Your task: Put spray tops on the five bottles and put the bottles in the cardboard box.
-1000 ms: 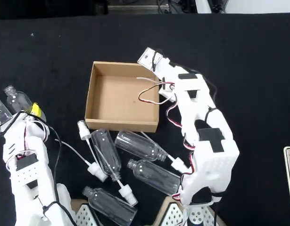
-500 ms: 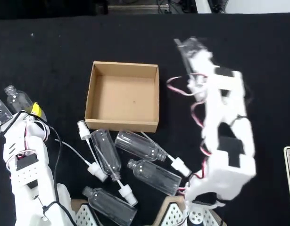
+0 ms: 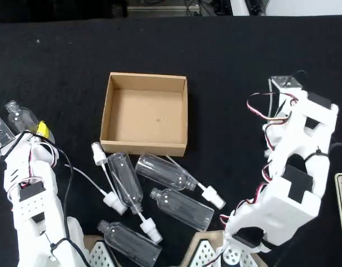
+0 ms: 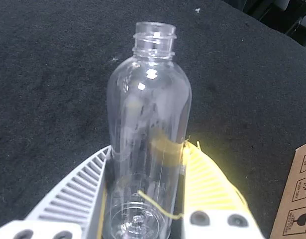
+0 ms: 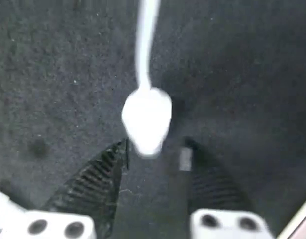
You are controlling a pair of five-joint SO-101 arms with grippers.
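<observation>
One clear bottle (image 4: 148,109) is pinched around its lower body by the left hand (image 4: 149,149), of which one ribbed finger (image 4: 78,194) is white and the other is covered in yellow. The open, threaded neck of this bottle is pointed away from the wrist, over the black surface (image 3: 243,50). In the high view the left arm (image 3: 29,194) is seen at the left edge of the surface, well apart from the cardboard box (image 3: 143,148), which is set open side up near the middle with its bare floor exposed. A white spray top (image 5: 147,119) is lying just beyond the tips of the right hand (image 5: 155,149), whose dark fingers are apart, and its thin tube (image 5: 145,45) is stretched away from the hand; the close view is blurred. The right arm (image 3: 293,167) is seen raised at the right side, well apart from the box. Four bottles are laid on their sides in front of the box: a left bottle (image 3: 126,179), a middle bottle (image 3: 162,171), a right bottle (image 3: 182,208) and a front bottle (image 3: 129,243). Among them a first loose top (image 3: 98,151) is found just before the box's front wall, a second loose top (image 3: 114,201) beside the left bottle, a third loose top (image 3: 150,229) just beyond that bottle's neck, and a fourth loose top (image 3: 213,196) near the right bottle.
</observation>
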